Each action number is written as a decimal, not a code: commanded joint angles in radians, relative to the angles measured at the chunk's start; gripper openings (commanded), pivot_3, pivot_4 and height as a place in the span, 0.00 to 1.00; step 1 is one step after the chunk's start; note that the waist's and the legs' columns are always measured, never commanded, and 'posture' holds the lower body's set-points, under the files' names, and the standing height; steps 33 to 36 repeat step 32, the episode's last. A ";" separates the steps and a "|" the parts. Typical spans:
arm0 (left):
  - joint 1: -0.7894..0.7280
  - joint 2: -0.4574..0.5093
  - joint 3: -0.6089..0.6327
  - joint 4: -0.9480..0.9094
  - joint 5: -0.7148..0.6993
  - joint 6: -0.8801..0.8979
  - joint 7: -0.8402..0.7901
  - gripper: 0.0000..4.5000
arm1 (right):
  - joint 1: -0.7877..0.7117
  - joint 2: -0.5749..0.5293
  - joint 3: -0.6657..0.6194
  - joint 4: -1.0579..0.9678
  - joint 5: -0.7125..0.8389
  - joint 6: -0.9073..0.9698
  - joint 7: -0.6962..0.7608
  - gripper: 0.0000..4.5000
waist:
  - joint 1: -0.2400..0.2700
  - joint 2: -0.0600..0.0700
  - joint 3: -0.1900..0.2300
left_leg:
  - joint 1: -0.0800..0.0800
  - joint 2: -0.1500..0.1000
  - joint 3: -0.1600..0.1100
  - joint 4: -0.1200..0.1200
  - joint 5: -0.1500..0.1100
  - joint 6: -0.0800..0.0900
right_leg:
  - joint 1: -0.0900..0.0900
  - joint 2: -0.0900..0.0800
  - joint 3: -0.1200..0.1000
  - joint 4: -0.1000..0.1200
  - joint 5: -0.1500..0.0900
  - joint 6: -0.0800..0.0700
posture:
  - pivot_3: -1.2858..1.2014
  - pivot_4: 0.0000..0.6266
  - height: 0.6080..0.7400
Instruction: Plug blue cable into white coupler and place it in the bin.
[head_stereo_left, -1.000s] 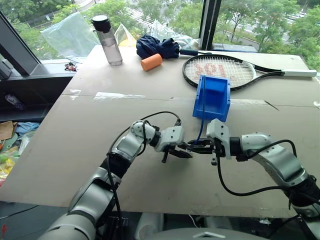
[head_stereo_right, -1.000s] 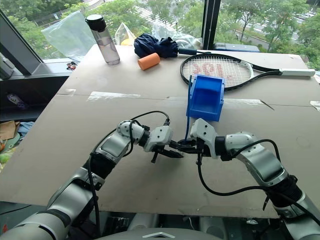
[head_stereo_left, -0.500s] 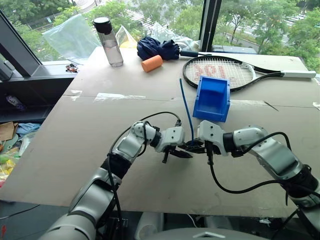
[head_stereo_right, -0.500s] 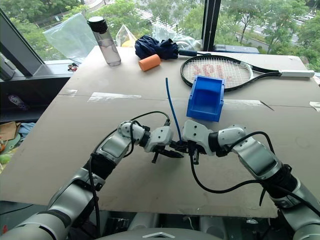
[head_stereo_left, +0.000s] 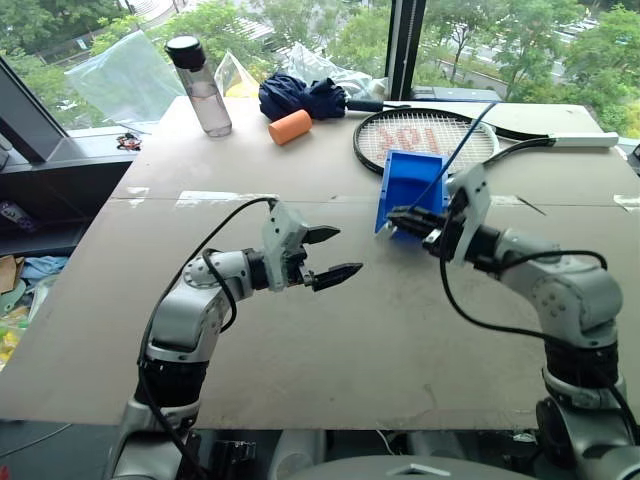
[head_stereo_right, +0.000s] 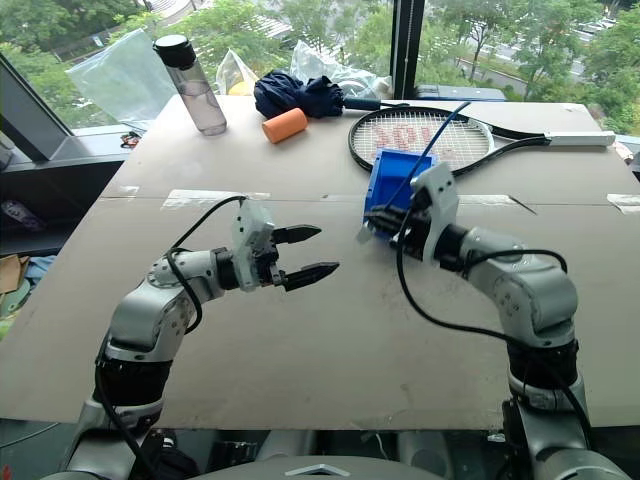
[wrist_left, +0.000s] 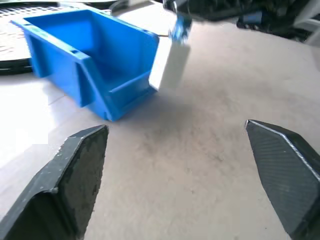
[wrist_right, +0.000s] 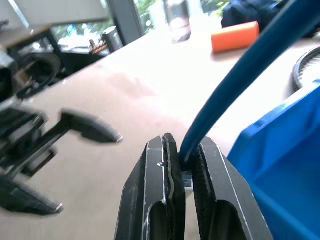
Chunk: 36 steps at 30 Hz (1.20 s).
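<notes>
My left hand (head_stereo_left: 322, 253) is nearest me, hanging above the bare surface (head_stereo_left: 300, 350) with its fingers spread wide and nothing between them; it faces the bin across an open stretch of board.

Beyond it and to the right, my right hand (head_stereo_left: 403, 220) is raised just in front of the bin (head_stereo_left: 404, 180), its fingers pressed together on the cable (wrist_right: 240, 70) close to the plug end. From that grip the cable runs up and away over the bin toward the racket (head_stereo_left: 425, 135). In the left wrist view the coupler (wrist_left: 170, 67) hangs below this hand with the cable's end entering its top, so I judge the plugging done, though the seat of the plug is too blurred to confirm.

So the step in hand is the placing. The coupler hangs just outside the bin's low front lip, not yet over the cavity. Next I need to carry the right hand onward over the bin, lower it, then part the fingers, minding that the long free tail could drag the lot back out.
</notes>
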 joint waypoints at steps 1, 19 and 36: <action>-0.001 0.014 0.053 -0.150 -0.069 0.066 0.082 0.99 | -0.176 -0.005 -0.110 0.320 -0.054 -0.044 -0.131 0.00 | 0.004 0.000 0.000 | 0.000 0.000 0.001 0.000 0.000 0.000 | 0.000 0.000 0.000 0.000 0.000 0.000 | 0.52 0.24 1.00; 0.055 0.120 -0.039 -0.169 -0.092 0.041 0.086 1.00 | 0.233 -0.313 -0.200 -0.130 0.112 -0.089 0.200 0.87 | 0.015 0.002 0.001 | -0.001 -0.003 0.003 -0.010 0.000 0.000 | 0.000 -0.002 0.001 -0.006 -0.001 0.002 | 0.52 0.24 1.00; 0.249 0.319 0.100 -0.169 -0.167 0.023 -0.049 1.00 | 1.184 -0.355 -0.543 -0.407 -0.055 -0.601 0.517 0.87 | 0.005 -0.001 0.002 | 0.006 0.003 0.008 -0.008 0.000 0.000 | 0.003 0.000 0.005 -0.005 -0.008 0.003 | 0.52 0.24 1.00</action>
